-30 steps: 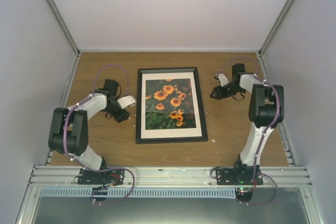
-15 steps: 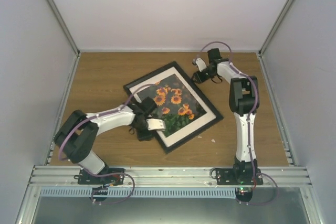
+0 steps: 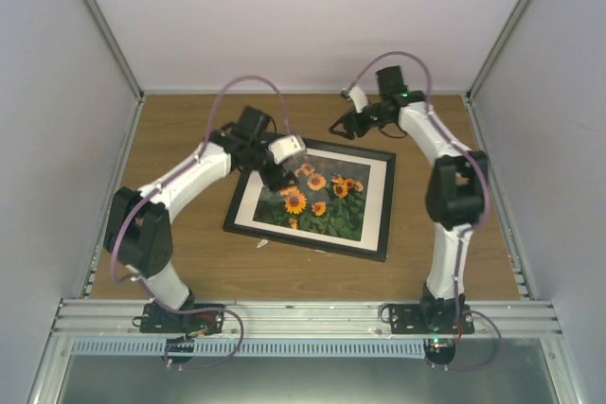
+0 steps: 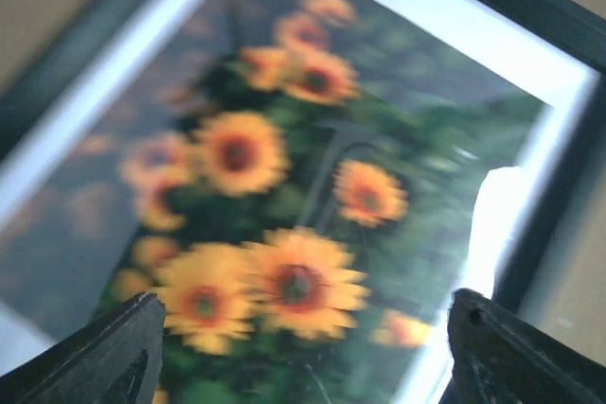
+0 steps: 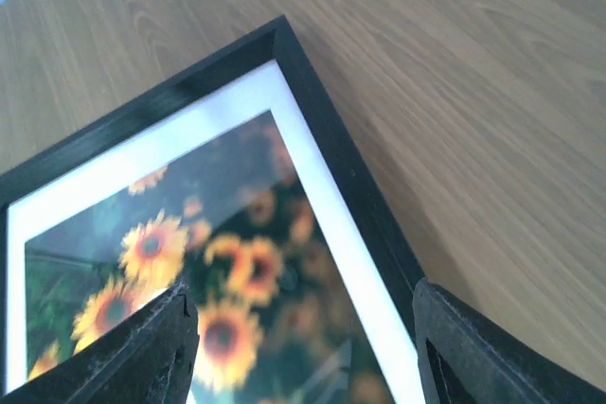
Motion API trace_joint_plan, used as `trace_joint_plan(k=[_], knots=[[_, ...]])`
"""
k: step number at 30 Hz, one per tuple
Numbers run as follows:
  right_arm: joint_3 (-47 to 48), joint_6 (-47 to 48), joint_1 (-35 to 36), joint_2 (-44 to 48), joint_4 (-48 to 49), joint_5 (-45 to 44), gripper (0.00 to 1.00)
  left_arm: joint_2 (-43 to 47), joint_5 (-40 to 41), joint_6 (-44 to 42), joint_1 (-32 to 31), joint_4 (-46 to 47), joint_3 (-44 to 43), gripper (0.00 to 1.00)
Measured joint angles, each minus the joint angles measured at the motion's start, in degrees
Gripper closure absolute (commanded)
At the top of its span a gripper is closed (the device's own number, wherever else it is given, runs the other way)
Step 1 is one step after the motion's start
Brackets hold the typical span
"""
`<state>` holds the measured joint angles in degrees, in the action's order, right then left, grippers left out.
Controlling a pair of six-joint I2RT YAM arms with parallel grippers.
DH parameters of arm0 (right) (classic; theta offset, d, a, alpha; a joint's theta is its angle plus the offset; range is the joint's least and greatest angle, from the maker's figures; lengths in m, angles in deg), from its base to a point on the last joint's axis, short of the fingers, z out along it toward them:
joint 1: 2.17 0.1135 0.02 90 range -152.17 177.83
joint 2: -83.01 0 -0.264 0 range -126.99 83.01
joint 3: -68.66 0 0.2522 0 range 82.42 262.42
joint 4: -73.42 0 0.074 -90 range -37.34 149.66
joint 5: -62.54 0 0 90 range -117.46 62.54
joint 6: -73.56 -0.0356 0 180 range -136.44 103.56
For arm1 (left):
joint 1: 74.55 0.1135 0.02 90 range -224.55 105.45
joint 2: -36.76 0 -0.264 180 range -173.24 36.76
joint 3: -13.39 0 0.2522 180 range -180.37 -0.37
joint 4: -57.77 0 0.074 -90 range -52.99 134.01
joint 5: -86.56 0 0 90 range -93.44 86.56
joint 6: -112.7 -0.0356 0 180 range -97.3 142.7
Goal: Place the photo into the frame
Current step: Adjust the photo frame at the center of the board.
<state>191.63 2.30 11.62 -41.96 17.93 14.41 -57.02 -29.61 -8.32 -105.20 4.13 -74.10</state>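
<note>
Photo of orange sunflowers lies face up inside the black frame. A white border runs between print and frame on every side in view.

Left fingers: spread wide, tips at the two bottom corners of the wrist view, nothing gripped between them. Under the gap are the flowers, blurred. The tips do not touch the surface. In the top view these fingers hang over the upper left part of the photo, near the frame's upper left corner. The arm reaches in from the lower left of the picture.

Right fingers: also apart, holding nothing. The wrist view looks down past them onto one corner of the frame, with black edge and white border sharp and bare wood beyond. In the top view they sit at upper centre, just past the frame's far edge, over bare tabletop. They look clear of the frame. The arm rises along the right side of the picture.

Frame lies flat on the tabletop at the centre of the top view, long sides running left to right, a little askew to the tabletop's edges.

Small pale scrap on the wood, just beside the frame's lower left edge.
</note>
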Motion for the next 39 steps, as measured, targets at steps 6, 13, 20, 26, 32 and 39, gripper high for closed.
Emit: trace_joint_plan(k=[6, 13, 20, 26, 32, 39], knots=[[-19.9, -0.1, -5.4, 20.0, 2.3, -3.4, 0.32, -16.5, -1.0, -0.5, 9.6, -0.3, -20.1, 0.01], [-42.5, -0.2, -7.9, 26.3, 0.7, -12.4, 0.32, -39.0, -3.6, 0.3, 14.0, -2.8, -45.0, 0.01], [-49.3, -0.1, -8.7, 30.2, 0.0, -20.1, 0.35, -45.8, -3.3, 1.6, 14.4, -2.1, -47.3, 0.01], [-50.1, -0.1, -8.7, 29.3, 1.2, -22.7, 0.40, -49.4, -3.4, 1.7, 14.7, -1.6, -49.4, 0.06], [-45.4, 2.2, -9.4, 24.2, 5.0, -25.4, 0.51, -47.6, -6.7, -1.8, 16.5, 0.1, -44.8, 0.19], [-23.7, 5.0, -9.0, 6.0, 8.3, -28.6, 0.60, -33.1, -9.0, -5.8, 23.3, 0.4, -20.6, 0.27]])
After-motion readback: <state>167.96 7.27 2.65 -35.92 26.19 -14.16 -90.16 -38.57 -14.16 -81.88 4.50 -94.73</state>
